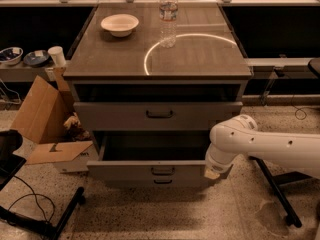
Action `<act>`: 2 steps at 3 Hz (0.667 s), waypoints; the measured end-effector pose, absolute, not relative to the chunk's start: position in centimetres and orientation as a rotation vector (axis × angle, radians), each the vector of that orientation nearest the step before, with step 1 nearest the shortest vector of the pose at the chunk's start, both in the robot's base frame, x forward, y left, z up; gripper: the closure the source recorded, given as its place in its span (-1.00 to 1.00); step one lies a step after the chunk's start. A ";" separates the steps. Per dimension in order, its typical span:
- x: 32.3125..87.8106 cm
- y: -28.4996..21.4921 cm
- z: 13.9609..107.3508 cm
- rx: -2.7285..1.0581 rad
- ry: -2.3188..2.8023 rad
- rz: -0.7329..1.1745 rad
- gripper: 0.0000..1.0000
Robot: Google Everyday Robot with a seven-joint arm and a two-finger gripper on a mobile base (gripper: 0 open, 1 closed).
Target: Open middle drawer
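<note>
1. Middle drawer (130,170) sits low in the grey cabinet (100,59), near the centre of the view. It stands well out of the cabinet body, and its dark tray interior shows behind the flat grey front. A small dark loop handle (163,170) sits at the centre of that front.
2. At far left, two bowls (11,54) and a white cup (56,56) rest on a low shelf beside the cabinet.
3. Below them, an open cardboard box (37,109) leans against the cabinet's left side. A black stand with cables (60,214) lies on the speckled floor in front of it.
4. On the cabinet top, a cream bowl (120,24) stands to the left. A clear water bottle (168,16) stands upright to its right, on the edge of a bright ring of light.
5. The top drawer (115,116), with a taller front and a wider handle, stands out a little, with a dark gap above it.
6. The bottom drawer (135,183), with the slimmest front, shows just under the middle drawer's front.
7. The gripper (212,172) is at the right end of the middle drawer's front, well apart from the handle. It is partly open, but I cannot tell whether it touches the front.
8. The white arm (270,146) reaches in from the right edge and bends down to the gripper.
9. A black stand leg (275,194) crosses the floor beneath the arm.
</note>
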State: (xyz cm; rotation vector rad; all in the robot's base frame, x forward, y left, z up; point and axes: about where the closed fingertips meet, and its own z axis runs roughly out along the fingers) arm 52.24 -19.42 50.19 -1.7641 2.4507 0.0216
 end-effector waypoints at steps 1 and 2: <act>52.6 -19.0 49.8 -1.779 2.433 0.020 -0.23; 54.1 -18.2 48.4 -1.831 2.405 0.000 -0.69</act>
